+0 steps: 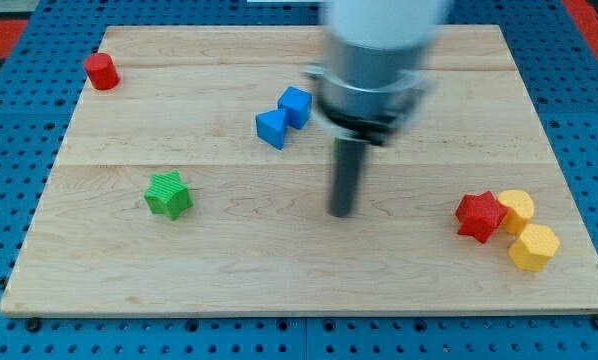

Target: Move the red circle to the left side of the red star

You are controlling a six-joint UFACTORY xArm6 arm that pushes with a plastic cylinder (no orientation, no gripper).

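- My tip is down on the wooden board, close to the middle of it, and it is touching no block at all.
- The tool is a plain dark rod with nothing to spread or press together, and it is pinching nothing; the rod looks a little blurred.
- Above the tip sits the arm's big pale and grey body, blurred too, covering part of the board's top edge.
- The red circle is far off toward the view's left and top from the tip, right up near the board's top-left corner, standing alone.
- The red star lies out to the view's right of the tip, at almost the same level, well apart from it.
- So the tip sits between the two red pieces, much nearer the star than the circle.
- Touching the star's right side is a yellow block, roundish, and just below that a second yellow block that looks hexagonal.
- Up and to the view's left of the tip, two blue blocks huddle together: one blue cube and, touching its lower left, another blue block; its exact shape I cannot tell.
- The green star sits well to the view's left of the tip, slightly higher, alone.
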